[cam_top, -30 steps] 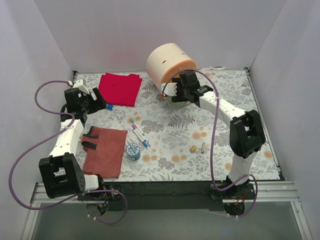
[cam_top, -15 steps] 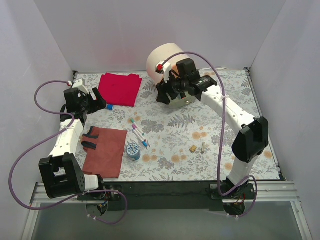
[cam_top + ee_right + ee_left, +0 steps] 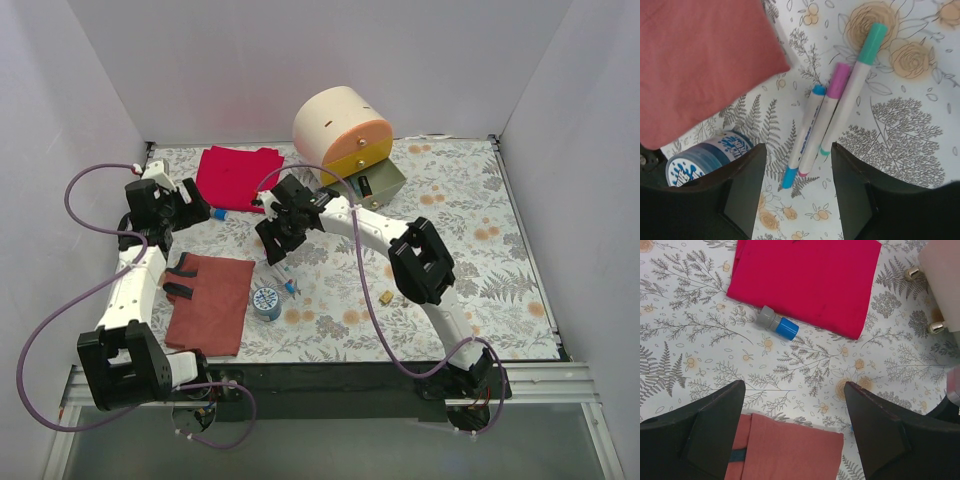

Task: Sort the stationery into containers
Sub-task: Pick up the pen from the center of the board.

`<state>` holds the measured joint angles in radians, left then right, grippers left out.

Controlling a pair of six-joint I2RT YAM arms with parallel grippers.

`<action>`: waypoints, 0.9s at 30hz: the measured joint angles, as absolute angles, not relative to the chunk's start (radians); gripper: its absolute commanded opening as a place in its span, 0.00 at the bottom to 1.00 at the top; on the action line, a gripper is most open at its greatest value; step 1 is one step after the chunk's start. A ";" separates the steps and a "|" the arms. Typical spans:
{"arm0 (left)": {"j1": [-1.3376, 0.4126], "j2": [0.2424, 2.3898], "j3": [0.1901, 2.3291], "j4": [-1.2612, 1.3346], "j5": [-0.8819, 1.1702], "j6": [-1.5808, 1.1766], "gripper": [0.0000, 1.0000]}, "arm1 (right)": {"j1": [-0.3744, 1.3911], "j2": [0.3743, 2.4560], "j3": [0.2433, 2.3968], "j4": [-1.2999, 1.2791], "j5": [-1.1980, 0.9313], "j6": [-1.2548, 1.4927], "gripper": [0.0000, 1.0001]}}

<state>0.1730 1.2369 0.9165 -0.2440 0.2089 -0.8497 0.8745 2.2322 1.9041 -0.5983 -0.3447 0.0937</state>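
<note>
on the counter, left of centre, the right hand was held partly open just above the pens, with nothing gripped. in the right wrist view the hand was seen with its fingers spread to either side of three pens lying side by side: a teal-capped pen, a pink-capped pen and a blue-capped pen, the three touching or nearly so. the tape roll lay just beside them, next to the rust-brown cloth.

the left hand was held at the far left, wide open and also empty. through its wrist camera the hand was seen above bare counter, between the red cloth and the rust-brown cloth. a short grey-and-blue item lay just beside the red cloth's near edge.

the cream cabinet stood at the back. the orange drawer was on top, the yellow drawer stood out a little and the olive green drawer was pulled out furthest. one tan block lay near the right arm, well apart from the pens. a black object lay on the rust-brown cloth's left edge; what it was could not be told.
</note>
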 measured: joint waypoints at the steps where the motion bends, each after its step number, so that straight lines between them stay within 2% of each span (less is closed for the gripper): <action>1: 0.173 1.225 0.912 -0.245 0.207 -0.849 0.81 | 0.879 2.242 1.920 -0.598 -0.327 0.094 0.61; 14: 0.173 1.180 0.876 -0.262 0.193 -0.842 0.81 | 0.920 2.317 2.006 -0.597 -0.130 0.054 0.57; 27: 0.168 1.180 0.870 -0.261 0.193 -0.843 0.81 | 0.932 2.384 2.040 -0.579 -0.073 0.008 0.56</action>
